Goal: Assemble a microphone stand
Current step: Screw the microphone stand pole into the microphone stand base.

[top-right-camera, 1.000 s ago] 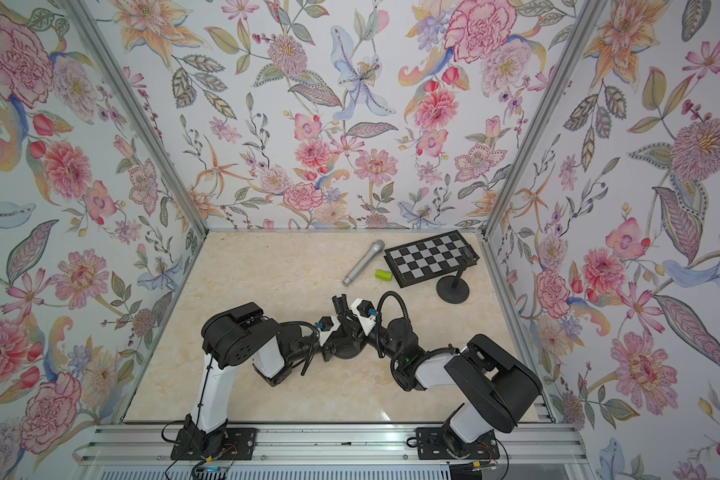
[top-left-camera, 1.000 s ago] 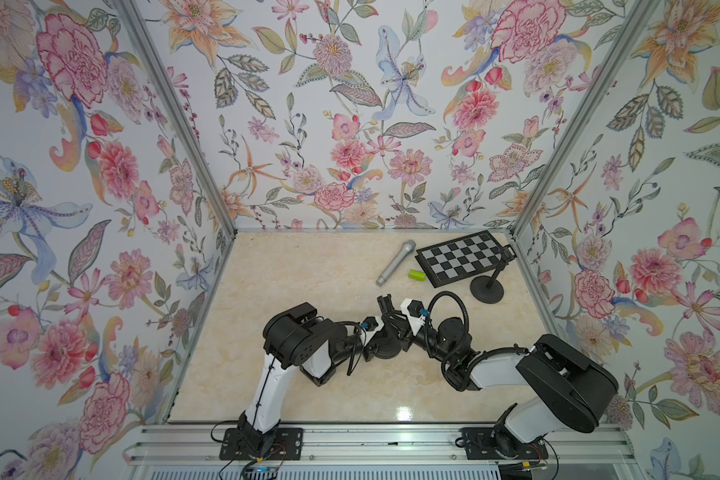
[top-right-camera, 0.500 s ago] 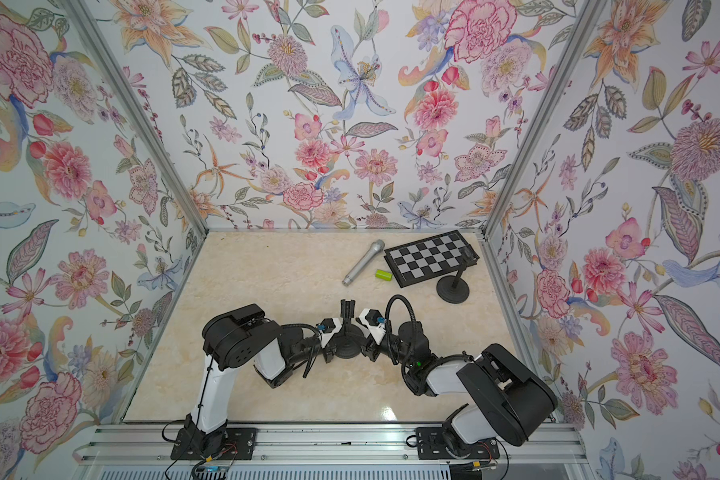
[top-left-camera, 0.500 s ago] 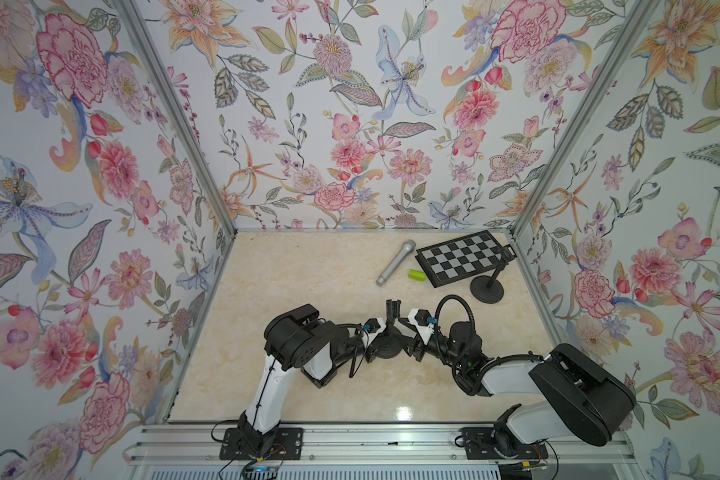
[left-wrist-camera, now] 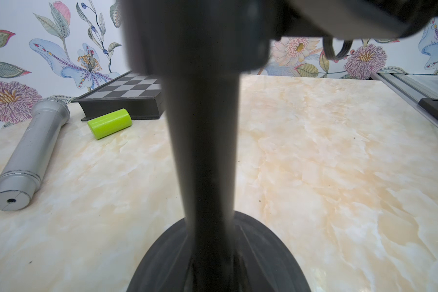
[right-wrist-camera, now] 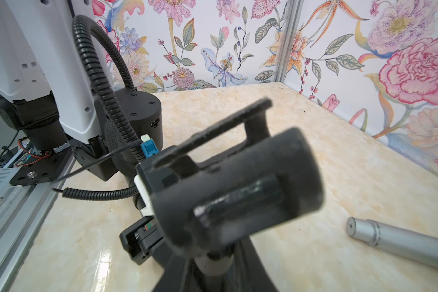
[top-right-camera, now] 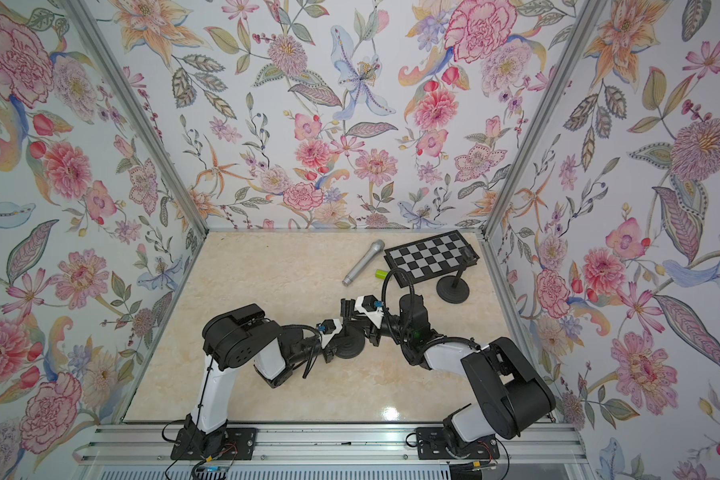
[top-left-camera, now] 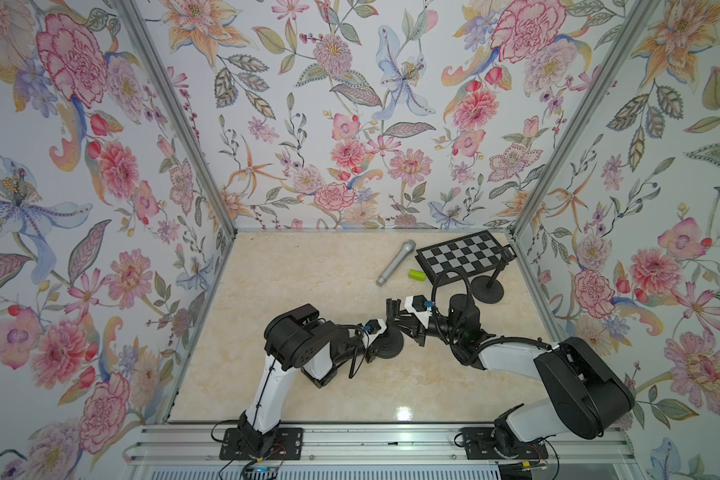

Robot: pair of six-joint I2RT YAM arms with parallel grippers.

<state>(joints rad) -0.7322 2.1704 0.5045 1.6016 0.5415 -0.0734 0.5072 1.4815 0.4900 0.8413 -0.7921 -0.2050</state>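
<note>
Microphone stand [top-left-camera: 389, 344] hasn't moved; right end effector [top-left-camera: 400, 319] closing on its clip holder, left end effector [top-left-camera: 378, 341] grip unclear.

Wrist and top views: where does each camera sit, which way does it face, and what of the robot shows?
Top views: overhead by the front rail, looking down at the pale marble-patterned table; the left arm and right arm show.
Left wrist: low, facing the robot's right past the black stand pole; no part of its own arm clearly shows.
Right wrist: close to the black clip holder, facing the robot's left; the left arm shows.
Shared: both wrist views hold the silver cylindrical microphone.
</note>
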